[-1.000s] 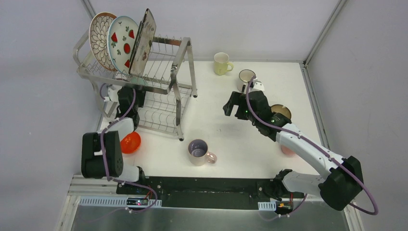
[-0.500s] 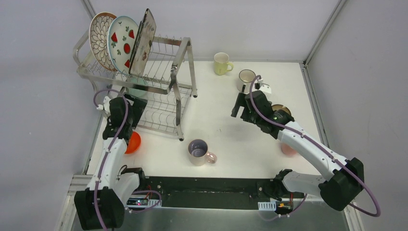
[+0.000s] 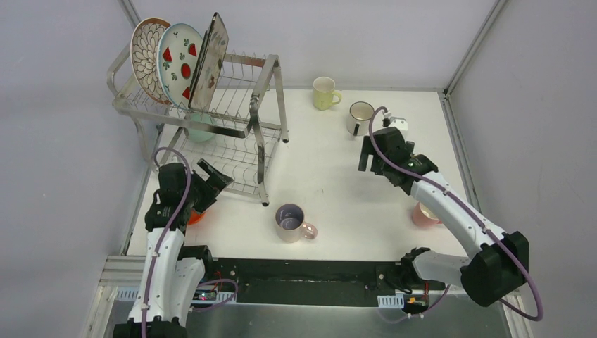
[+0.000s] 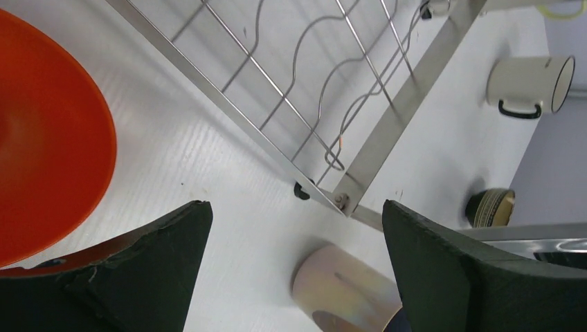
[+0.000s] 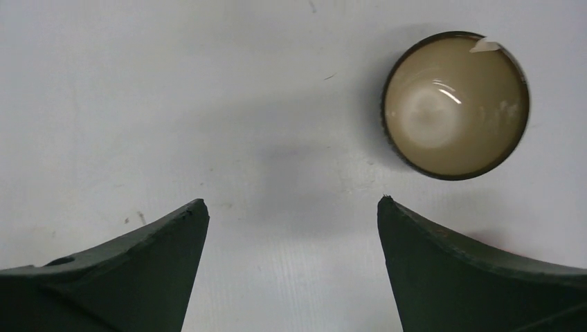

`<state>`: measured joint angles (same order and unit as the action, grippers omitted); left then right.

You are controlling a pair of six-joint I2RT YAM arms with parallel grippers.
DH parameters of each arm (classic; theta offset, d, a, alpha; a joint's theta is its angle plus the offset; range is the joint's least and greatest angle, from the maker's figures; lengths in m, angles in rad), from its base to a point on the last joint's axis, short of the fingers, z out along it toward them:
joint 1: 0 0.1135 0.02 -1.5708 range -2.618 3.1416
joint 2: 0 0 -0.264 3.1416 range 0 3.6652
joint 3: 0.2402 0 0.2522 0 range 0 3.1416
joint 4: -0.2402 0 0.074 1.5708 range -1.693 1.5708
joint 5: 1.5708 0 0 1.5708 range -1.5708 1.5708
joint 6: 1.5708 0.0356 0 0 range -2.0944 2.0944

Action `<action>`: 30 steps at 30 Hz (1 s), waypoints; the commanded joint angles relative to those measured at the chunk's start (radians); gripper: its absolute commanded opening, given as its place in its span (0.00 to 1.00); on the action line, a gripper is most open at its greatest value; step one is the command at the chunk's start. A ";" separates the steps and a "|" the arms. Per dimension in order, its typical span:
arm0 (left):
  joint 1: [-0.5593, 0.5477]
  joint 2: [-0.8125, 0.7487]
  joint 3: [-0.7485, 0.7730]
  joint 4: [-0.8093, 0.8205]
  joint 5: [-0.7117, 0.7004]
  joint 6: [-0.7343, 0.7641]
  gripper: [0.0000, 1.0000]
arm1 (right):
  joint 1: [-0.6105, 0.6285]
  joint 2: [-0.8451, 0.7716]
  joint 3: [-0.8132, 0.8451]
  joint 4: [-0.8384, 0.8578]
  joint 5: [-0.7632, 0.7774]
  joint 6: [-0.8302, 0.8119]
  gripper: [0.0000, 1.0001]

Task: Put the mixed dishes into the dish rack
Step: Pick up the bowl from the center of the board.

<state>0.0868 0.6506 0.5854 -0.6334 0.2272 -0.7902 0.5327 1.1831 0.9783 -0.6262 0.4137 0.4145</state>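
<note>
At the far left corner of the desk [image 3: 331,186] stands one two-tier silver wire dish rack [image 3: 264,83]. Its upper tier holds three ceramic plates on edge: the round petal-pattern plate [image 3: 146,53], the round red-fruit plate [image 3: 177,63] and the square flowered plate [image 3: 210,60]. Under them, on the lower tier, sits the mint ceramic bowl [image 3: 202,131]. So four dishes are loaded, and by my count six wait on the desk.

The left end effector [image 4: 294,211] has its fingers wide apart and holds nothing. It hangs just before the near corner of the rack, and the orange round bowl [image 4: 48,138] lies just beside it, near the left edge. I judge that the brown glazed bowl is the step in hand. The next move calls for bringing the right end effector over its rim and closing on it.

In the middle, toward the near edge, stands the lilac ceramic mug [image 3: 290,218]. At the far edge are the pale yellow mug [image 3: 324,93] and, right of it, the white mug with a dark rim [image 3: 360,116].

The right end effector [image 5: 291,204], also spread apart and empty, hovers over bare desk. The brown glazed bowl [image 5: 455,104] is a little ahead of its fingers, so it must come over the rim before closing. Near the right edge the pink mug [image 3: 422,215] shows only partly behind the arm.

Counted: one rack, three plates, three bowls, four mugs.
</note>
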 commanded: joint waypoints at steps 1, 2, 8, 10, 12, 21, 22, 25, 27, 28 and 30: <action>0.004 0.006 -0.013 -0.019 0.192 0.087 0.99 | -0.105 0.045 0.049 0.011 0.014 -0.149 0.92; 0.004 0.017 -0.007 -0.014 0.234 0.097 0.99 | -0.136 0.057 0.049 0.013 0.011 -0.163 0.90; 0.004 0.101 0.044 0.010 0.522 0.111 0.97 | -0.239 0.117 0.032 0.062 -0.111 -0.224 0.62; 0.004 0.144 0.072 0.015 0.602 0.192 0.96 | -0.280 0.156 0.003 0.146 -0.167 -0.261 0.57; 0.004 0.168 0.080 0.025 0.632 0.197 0.95 | -0.308 0.208 0.021 0.138 -0.176 -0.266 0.56; 0.003 0.212 0.125 0.018 0.678 0.279 0.91 | -0.329 0.331 0.031 0.147 -0.168 -0.288 0.48; 0.004 0.210 0.126 0.018 0.671 0.280 0.91 | -0.330 0.340 0.026 0.150 -0.163 -0.290 0.47; 0.003 0.209 0.128 0.024 0.663 0.286 0.91 | -0.330 0.358 0.022 0.152 -0.168 -0.297 0.41; 0.004 0.211 0.125 0.032 0.663 0.282 0.90 | -0.329 0.356 0.019 0.151 -0.187 -0.300 0.35; 0.004 0.214 0.124 0.035 0.663 0.280 0.90 | -0.329 0.354 0.018 0.150 -0.196 -0.301 0.32; 0.004 0.217 0.122 0.040 0.665 0.278 0.90 | -0.329 0.345 0.015 0.146 -0.213 -0.301 0.23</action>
<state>0.0868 0.8711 0.6727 -0.6407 0.8726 -0.5457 0.2043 1.5421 0.9871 -0.5079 0.2447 0.1223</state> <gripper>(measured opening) 0.906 0.292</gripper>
